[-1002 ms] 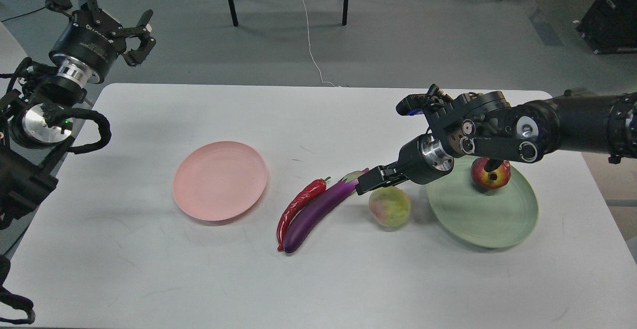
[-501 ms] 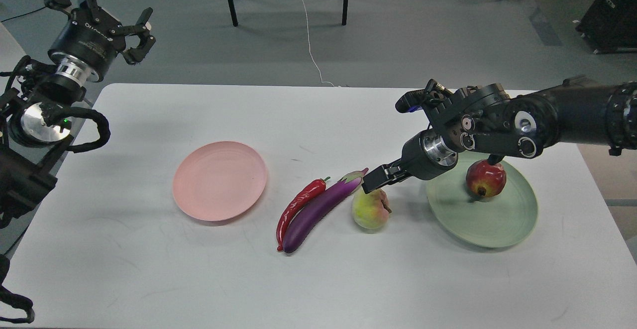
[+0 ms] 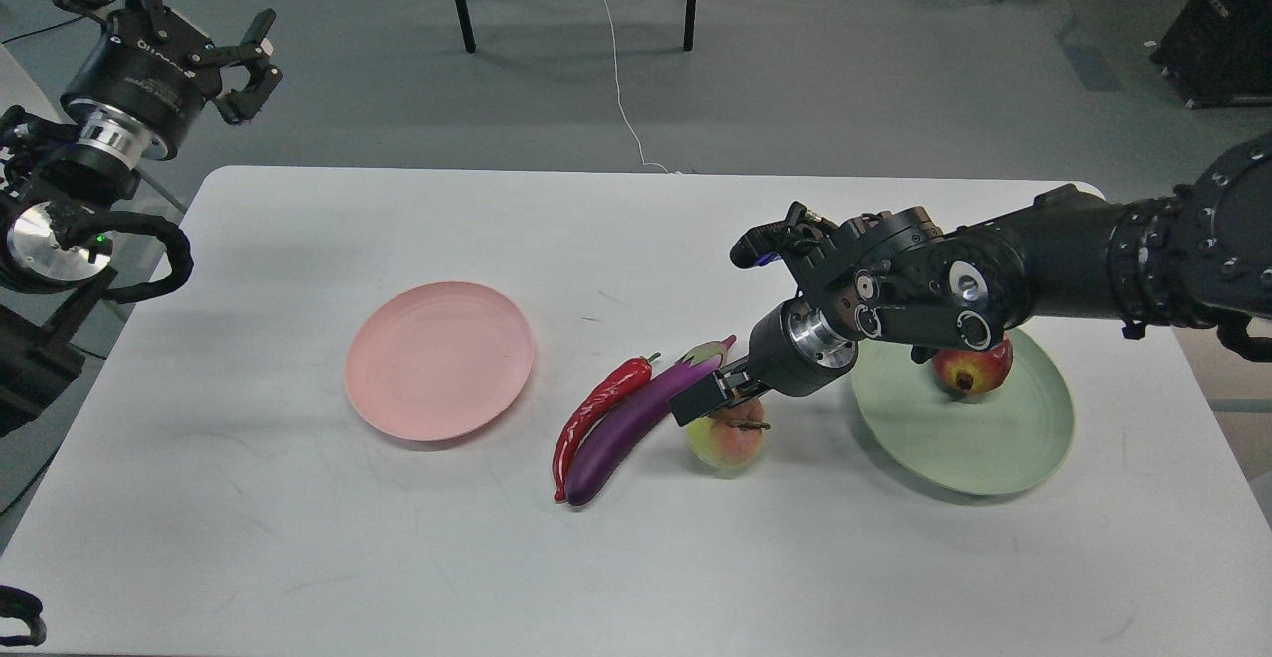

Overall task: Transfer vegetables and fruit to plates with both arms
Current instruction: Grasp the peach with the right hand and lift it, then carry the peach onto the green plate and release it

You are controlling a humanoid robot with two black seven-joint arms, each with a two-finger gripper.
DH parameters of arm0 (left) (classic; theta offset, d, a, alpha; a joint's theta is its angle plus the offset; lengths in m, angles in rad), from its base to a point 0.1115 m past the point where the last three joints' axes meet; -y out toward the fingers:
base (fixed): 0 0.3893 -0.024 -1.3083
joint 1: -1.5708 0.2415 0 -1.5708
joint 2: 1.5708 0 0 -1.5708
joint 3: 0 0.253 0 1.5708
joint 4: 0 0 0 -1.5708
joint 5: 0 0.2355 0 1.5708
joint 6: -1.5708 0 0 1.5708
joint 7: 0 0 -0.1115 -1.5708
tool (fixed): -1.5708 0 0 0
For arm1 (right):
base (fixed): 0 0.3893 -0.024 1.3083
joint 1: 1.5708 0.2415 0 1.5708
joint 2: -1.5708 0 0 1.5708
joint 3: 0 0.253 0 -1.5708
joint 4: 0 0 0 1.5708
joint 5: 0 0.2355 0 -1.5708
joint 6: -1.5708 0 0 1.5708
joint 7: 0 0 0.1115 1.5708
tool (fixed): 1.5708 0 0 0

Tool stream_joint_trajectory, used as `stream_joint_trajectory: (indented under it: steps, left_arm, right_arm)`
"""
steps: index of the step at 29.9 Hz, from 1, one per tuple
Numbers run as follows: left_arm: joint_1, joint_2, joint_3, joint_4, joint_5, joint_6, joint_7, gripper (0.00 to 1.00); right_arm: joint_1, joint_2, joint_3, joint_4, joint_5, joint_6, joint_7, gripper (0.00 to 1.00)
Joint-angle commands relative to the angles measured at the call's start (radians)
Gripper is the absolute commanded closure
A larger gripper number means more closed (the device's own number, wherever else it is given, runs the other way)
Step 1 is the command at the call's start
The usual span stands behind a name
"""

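Since half a second earlier, the right black claw pincer [image 3: 708,401] had dropped onto the yellow-green blushed peach [image 3: 726,442], which lay beneath it beside the long glossy purple eggplant [image 3: 636,422]; whether it was clamped I cannot tell. Far left, the left pincer [image 3: 244,69] hung spread apart.

No readable text anywhere; only blurred white lettering on the left arm's black wrist housing [image 3: 134,81].

Right hand [image 3: 708,401] sits atop the peach [image 3: 726,441] beside the eggplant [image 3: 644,413]; apple [image 3: 972,371] on green plate [image 3: 1004,453].
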Motion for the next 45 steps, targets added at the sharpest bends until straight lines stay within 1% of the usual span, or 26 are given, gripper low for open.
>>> stream_joint_trajectory:
  steps: [1, 5, 9, 15, 18, 20, 24, 28, 32, 35, 39, 42, 45]
  left_arm:
    - [0.0, 0.003, 0.0, 0.0, 0.0, 0.0, 0.0, 0.02]
    - [0.0, 0.003, 0.0, 0.0, 0.0, 0.0, 0.0, 0.02]
    - [0.0, 0.002, 0.0, 0.0, 0.0, 0.0, 0.0, 0.02]
    - [0.0, 0.003, 0.0, 0.0, 0.0, 0.0, 0.0, 0.02]
    - [0.0, 0.003, -0.002, 0.0, 0.0, 0.0, 0.0, 0.02]
    - [0.0, 0.003, -0.002, 0.0, 0.0, 0.0, 0.0, 0.02]
    - [0.0, 0.003, -0.002, 0.0, 0.0, 0.0, 0.0, 0.02]
    - [0.0, 0.002, -0.005, 0.0, 0.0, 0.0, 0.0, 0.02]
    - [0.0, 0.002, -0.006, 0.0, 0.0, 0.0, 0.0, 0.02]
    - [0.0, 0.003, -0.005, 0.0, 0.0, 0.0, 0.0, 0.02]
    - [0.0, 0.003, -0.005, 0.0, 0.0, 0.0, 0.0, 0.02]
    - [0.0, 0.002, -0.006, 0.0, 0.0, 0.0, 0.0, 0.02]
    - [0.0, -0.001, -0.006, 0.0, 0.0, 0.002, 0.0, 0.02]
  right_arm:
    - [-0.012, 0.011, 0.0, -0.005, 0.0, -0.003, 0.0, 0.09]
    - [-0.018, 0.012, 0.003, -0.003, 0.002, -0.004, 0.004, 0.09]
    - [-0.015, 0.012, 0.005, -0.003, 0.014, 0.002, 0.009, 0.14]
    - [-0.011, 0.011, -0.002, -0.002, 0.013, 0.003, 0.012, 0.32]
    - [-0.004, 0.011, -0.003, 0.0, 0.013, 0.003, 0.02, 0.39]
    - [0.003, 0.009, -0.003, 0.003, 0.011, 0.005, 0.027, 0.41]
    - [0.034, -0.011, -0.005, 0.012, 0.017, 0.008, 0.029, 0.41]
    - [0.077, -0.07, -0.003, 0.05, 0.017, 0.011, 0.029, 0.4]
    - [0.112, -0.162, 0.003, 0.101, 0.017, 0.011, 0.029, 0.4]
    - [0.141, -0.244, 0.008, 0.136, 0.017, 0.011, 0.029, 0.39]
    - [0.178, -0.377, 0.0, 0.225, -0.004, 0.012, 0.029, 0.38]
    - [0.181, -0.471, -0.006, 0.287, -0.098, 0.022, 0.027, 0.37]
    - [0.161, -0.537, -0.015, 0.296, -0.196, 0.022, 0.027, 0.37]
